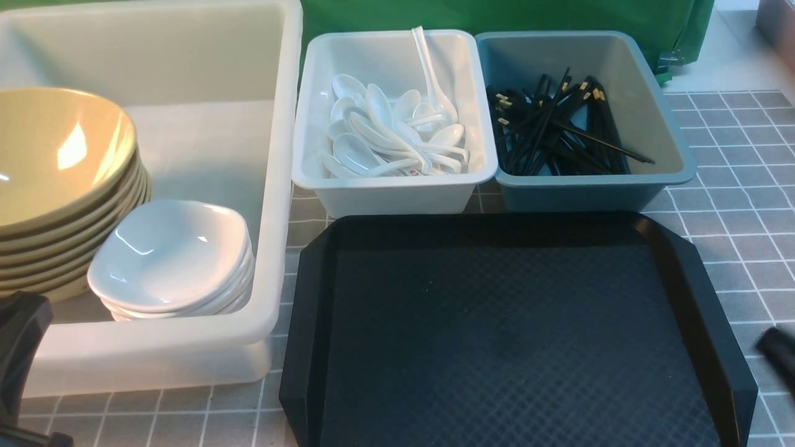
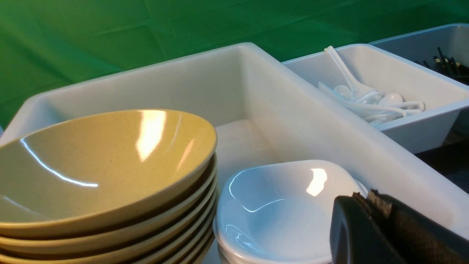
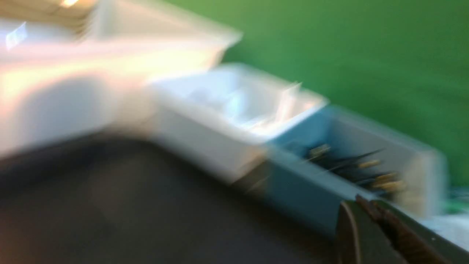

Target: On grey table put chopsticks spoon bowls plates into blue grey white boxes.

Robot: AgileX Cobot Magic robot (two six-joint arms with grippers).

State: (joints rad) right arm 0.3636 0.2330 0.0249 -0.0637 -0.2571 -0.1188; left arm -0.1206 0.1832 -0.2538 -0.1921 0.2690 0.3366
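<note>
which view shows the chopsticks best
The front view: the chopsticks lie in full, sharp, in the blue-grey box. The left wrist view catches only a few ends at the frame edge. The right wrist view shows them blurred by motion.

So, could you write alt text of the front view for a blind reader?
An empty black tray lies on the grey table; to its left, an off-white tub holds tan bowls and white plates; behind the tray, a white box holds spoons, a blue-grey box chopsticks.
</note>
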